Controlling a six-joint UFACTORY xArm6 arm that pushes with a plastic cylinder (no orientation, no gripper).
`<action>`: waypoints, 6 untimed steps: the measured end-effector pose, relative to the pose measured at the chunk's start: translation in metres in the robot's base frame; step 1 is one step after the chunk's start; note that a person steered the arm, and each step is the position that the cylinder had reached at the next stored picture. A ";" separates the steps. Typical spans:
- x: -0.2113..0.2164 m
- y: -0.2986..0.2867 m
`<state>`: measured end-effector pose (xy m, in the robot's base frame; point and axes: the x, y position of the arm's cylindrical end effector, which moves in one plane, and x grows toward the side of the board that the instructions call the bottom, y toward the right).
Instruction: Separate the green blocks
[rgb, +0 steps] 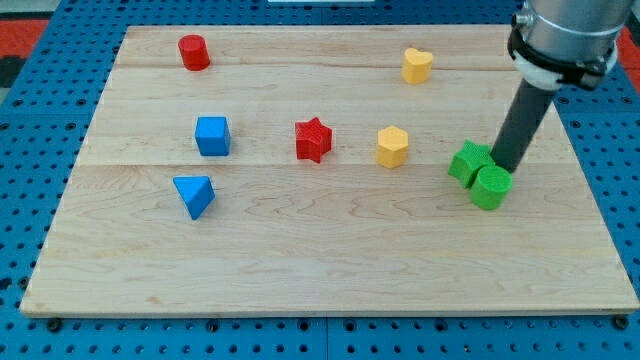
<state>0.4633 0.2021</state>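
Two green blocks touch each other at the view's right: a green star-like block (468, 162) and a green cylinder (490, 188) just below and right of it. My tip (505, 166) comes down from the view's top right and rests against the upper right of the pair, in the notch between the two blocks.
On the wooden board (320, 270) also lie a red cylinder (194, 52), a yellow heart (417, 66), a blue cube (212, 136), a red star (313, 139), a yellow hexagon (393, 146) and a blue triangle (194, 195). The board's right edge is close to the green blocks.
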 end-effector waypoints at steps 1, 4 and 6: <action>0.014 0.001; 0.022 -0.022; -0.001 0.016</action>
